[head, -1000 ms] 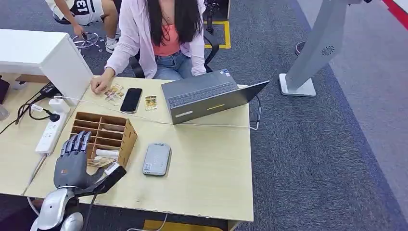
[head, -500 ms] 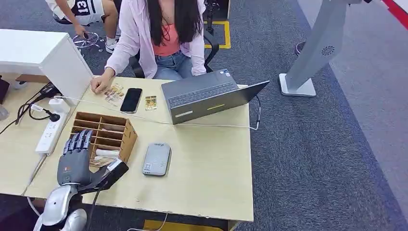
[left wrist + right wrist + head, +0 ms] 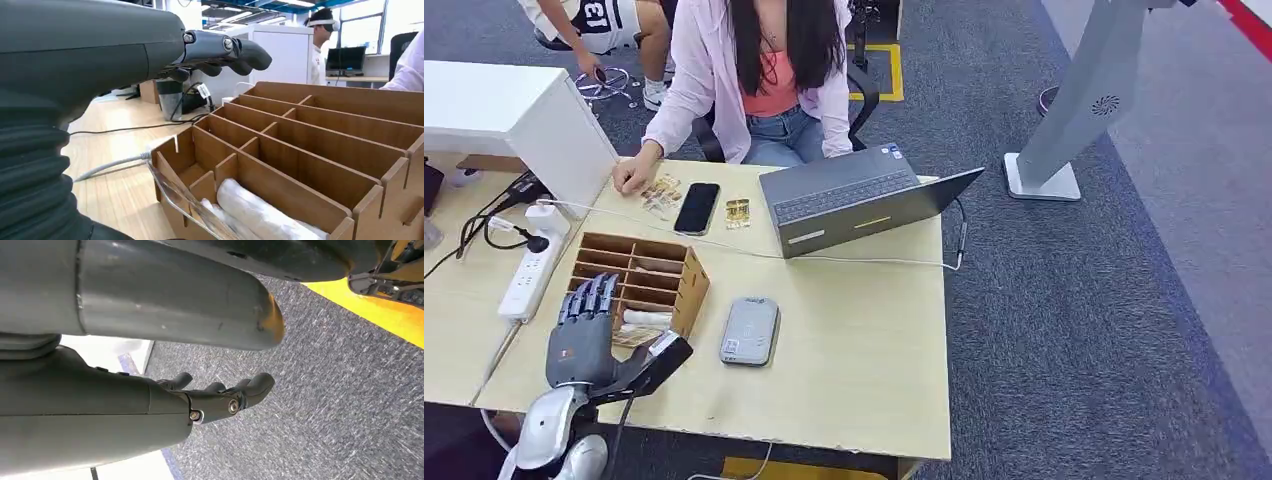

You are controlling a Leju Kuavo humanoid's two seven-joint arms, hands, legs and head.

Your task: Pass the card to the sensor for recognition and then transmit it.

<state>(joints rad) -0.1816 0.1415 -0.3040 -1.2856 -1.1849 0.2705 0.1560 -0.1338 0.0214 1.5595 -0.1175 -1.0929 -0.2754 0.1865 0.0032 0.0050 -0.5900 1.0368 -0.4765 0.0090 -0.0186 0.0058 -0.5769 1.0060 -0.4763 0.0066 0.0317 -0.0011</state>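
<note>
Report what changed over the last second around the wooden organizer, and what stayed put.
The left hand crept forward over the wooden organizer, nearer its front compartment, fingers spread and holding nothing. It has not taken a card. The grey card reader, phone, laptop and the seated person's hand stayed where they were.

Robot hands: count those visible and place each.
2. The left hand hovers open over the wooden compartment organiser on the table; the right hand hangs above grey carpet.
</note>
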